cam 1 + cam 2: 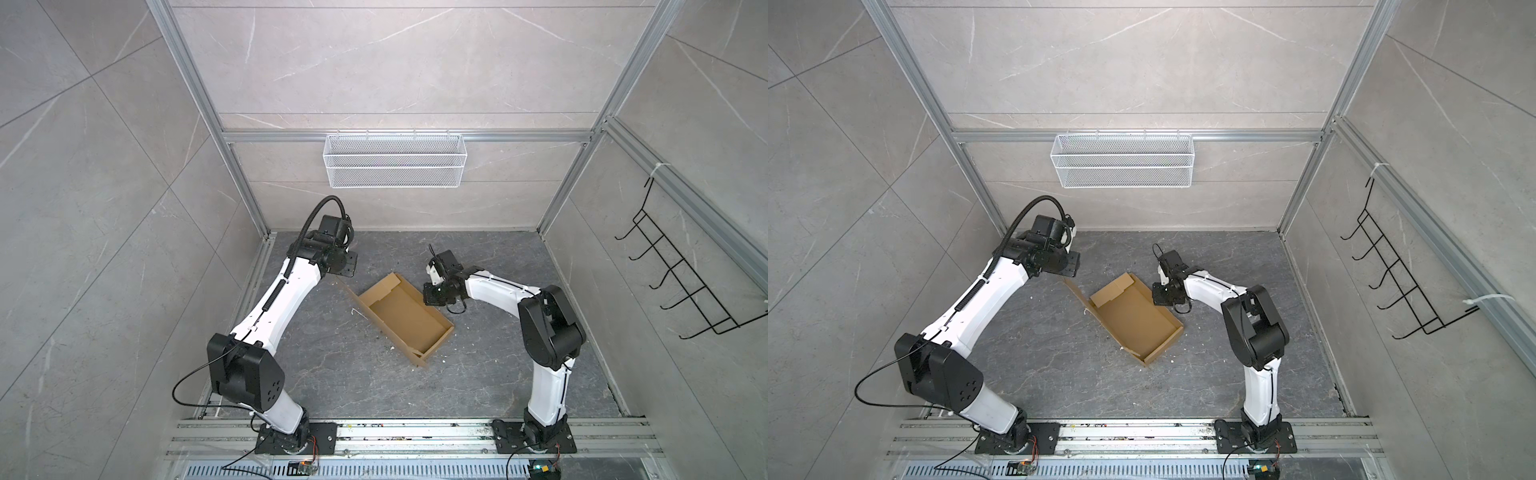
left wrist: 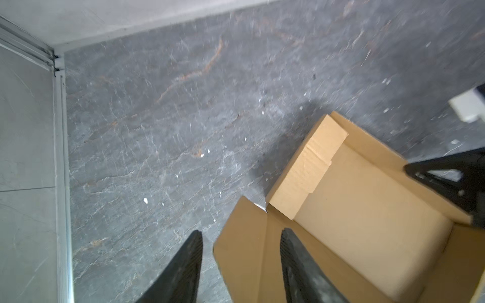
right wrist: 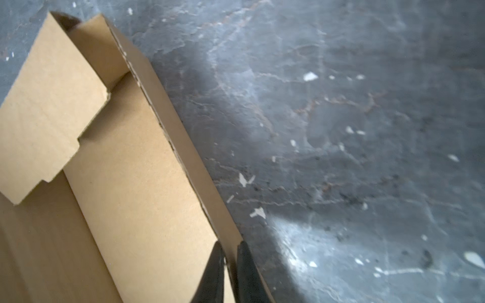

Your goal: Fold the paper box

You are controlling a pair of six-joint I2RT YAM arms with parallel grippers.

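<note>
Now: right gripper (image 3: 230, 244) pinches the paper box (image 1: 405, 316); left gripper (image 2: 241, 230) is spread.

Paper box lies open side up, skewed, mid-table (image 1: 332, 374), between the two arms in both top views. Near end wall stands folded. Right gripper's fingers are pressed together on the rim of the side wall on its side, probably to steady the box and hold that wall upright. Left gripper grips nothing: one finger is outside and one inside the loose long wall opposite, likely lining up to raise it. Far end flap (image 2: 307, 168) leans inward over the floor of the box, not tucked down. White scraps (image 3: 258, 213) litter the table beside the box; none looks like an obstacle. Farther off, wire basket (image 1: 395, 166) on the back wall and hook rack (image 1: 683, 274) on the side wall hang well apart from the work.
</note>
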